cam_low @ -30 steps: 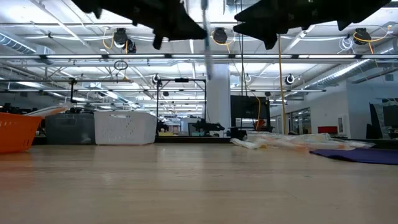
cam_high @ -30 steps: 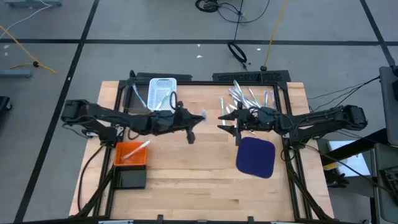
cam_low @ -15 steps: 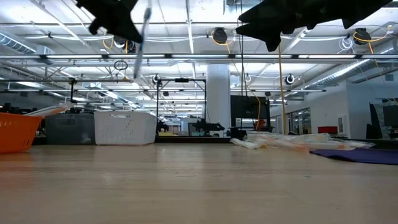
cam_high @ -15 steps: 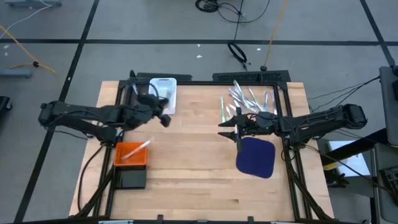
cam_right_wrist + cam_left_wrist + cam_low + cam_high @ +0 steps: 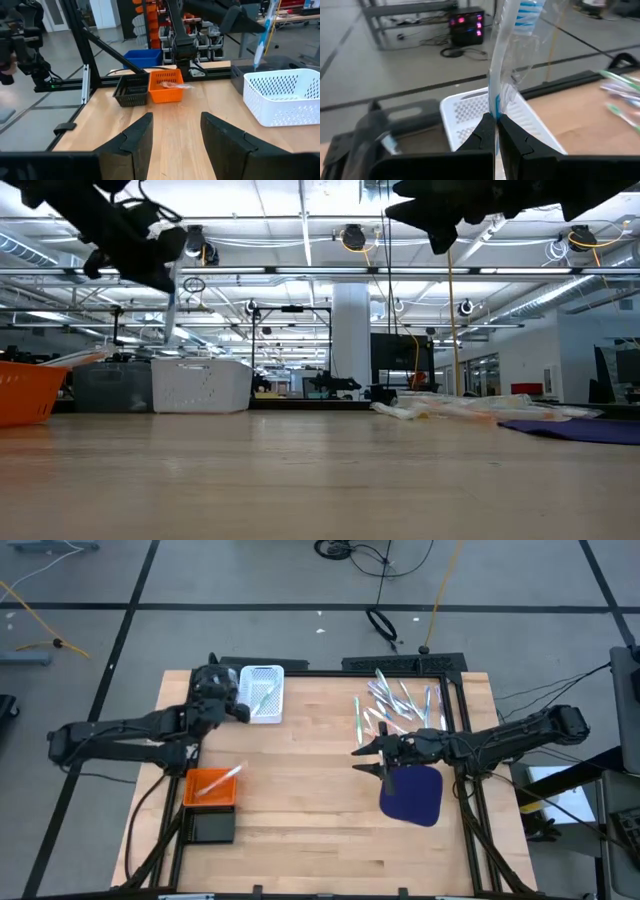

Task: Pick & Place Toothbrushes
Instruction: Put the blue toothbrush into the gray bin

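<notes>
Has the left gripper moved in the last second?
Yes. In the high view the left gripper, shut on a toothbrush, has swung from mid-table toward the white basket at the far left edge.

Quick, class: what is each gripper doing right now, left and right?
Left gripper: shut on a wrapped toothbrush, above the white basket.
Right gripper: open, holding nothing.

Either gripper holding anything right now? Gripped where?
Left gripper is shut on a wrapped blue toothbrush, gripped near the middle, above the white basket. Right gripper is open, empty.
</notes>
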`<state>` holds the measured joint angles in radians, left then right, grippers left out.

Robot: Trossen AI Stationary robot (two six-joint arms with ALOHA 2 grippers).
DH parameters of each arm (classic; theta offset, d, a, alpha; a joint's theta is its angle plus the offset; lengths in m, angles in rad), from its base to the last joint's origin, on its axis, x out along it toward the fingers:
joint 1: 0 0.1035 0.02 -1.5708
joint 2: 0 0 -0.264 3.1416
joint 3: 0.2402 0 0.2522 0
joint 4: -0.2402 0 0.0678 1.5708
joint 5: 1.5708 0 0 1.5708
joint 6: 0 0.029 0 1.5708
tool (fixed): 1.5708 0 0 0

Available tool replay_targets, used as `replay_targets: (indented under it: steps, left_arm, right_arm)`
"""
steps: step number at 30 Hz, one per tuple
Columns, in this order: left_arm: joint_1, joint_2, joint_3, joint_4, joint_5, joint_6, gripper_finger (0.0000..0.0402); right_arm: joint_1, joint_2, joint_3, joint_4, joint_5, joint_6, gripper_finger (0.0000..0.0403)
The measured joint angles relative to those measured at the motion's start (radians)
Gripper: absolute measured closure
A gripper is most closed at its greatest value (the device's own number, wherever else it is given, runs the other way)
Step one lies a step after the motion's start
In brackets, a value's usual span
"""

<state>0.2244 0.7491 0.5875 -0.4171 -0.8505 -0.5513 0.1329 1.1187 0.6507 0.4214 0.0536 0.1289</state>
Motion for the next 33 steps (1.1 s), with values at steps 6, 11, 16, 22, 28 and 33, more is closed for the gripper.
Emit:
replay_targets:
  steps: [6, 11, 16, 22, 28, 33]
  left_arm:
    - [0.098, -0.055, -0.026, -0.044, 0.013, -0.009, 0.0401]
    - [0.185, -0.072, -0.026, -0.080, 0.011, -0.009, 0.0401]
    - [0.265, -0.070, -0.026, -0.109, 0.035, -0.010, 0.0401]
    - [0.340, -0.069, -0.054, -0.102, 0.092, -0.028, 0.0401]
    - [0.419, -0.069, -0.171, 0.062, 0.202, -0.035, 0.0401]
    - [0.491, -0.069, -0.240, 0.134, 0.258, -0.035, 0.0402]
  right_arm:
    - [0.000, 0.000, -0.001, -0.006, 0.001, -0.003, 0.0248]
    - [0.000, 0.000, -0.001, -0.007, 0.001, -0.003, 0.0248]
    - [0.000, 0.000, -0.001, -0.007, 0.001, -0.003, 0.0248]
    - [0.000, 0.000, -0.001, -0.008, 0.001, -0.003, 0.0248]
    - [0.000, 0.000, -0.001, -0.007, 0.001, -0.008, 0.0248]
    - [0.000, 0.000, -0.001, -0.008, 0.001, -0.010, 0.0248]
